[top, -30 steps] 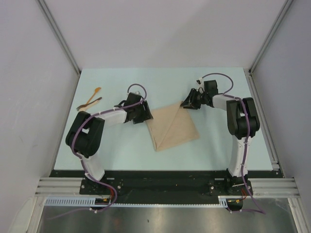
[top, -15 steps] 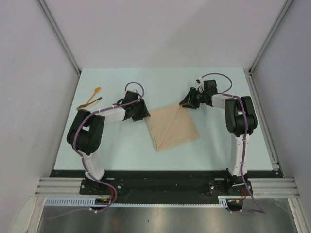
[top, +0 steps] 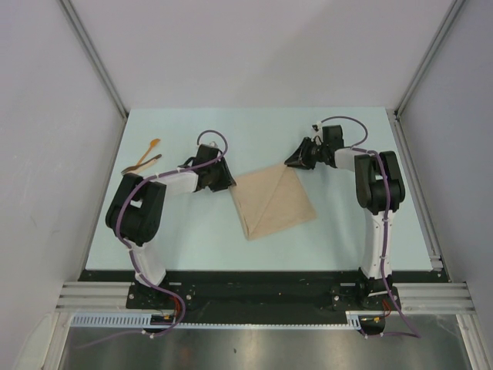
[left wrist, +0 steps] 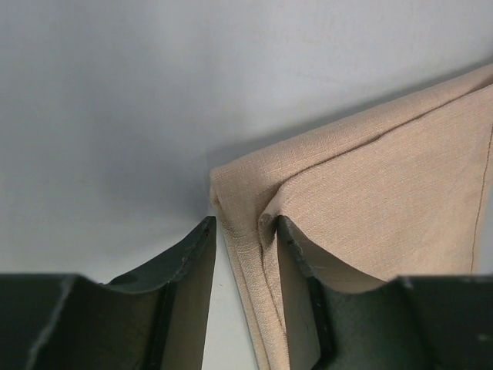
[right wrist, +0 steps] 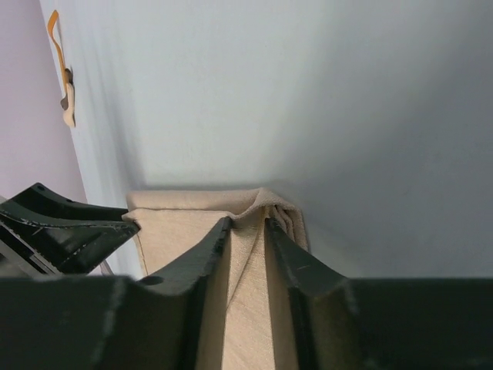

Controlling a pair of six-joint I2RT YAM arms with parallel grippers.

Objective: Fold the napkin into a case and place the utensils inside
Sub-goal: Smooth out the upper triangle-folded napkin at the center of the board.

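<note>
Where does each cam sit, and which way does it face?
Top external: above and behind the bases, looking down at the table; both arms show, left claw and right claw at adjacent napkin corners.
Left wrist: low behind its own fingers, facing one napkin corner between them.
Right wrist: low behind its own fingers, facing the other corner, with the left claw and the utensils beyond.
Shared: napkin in all three.
</note>
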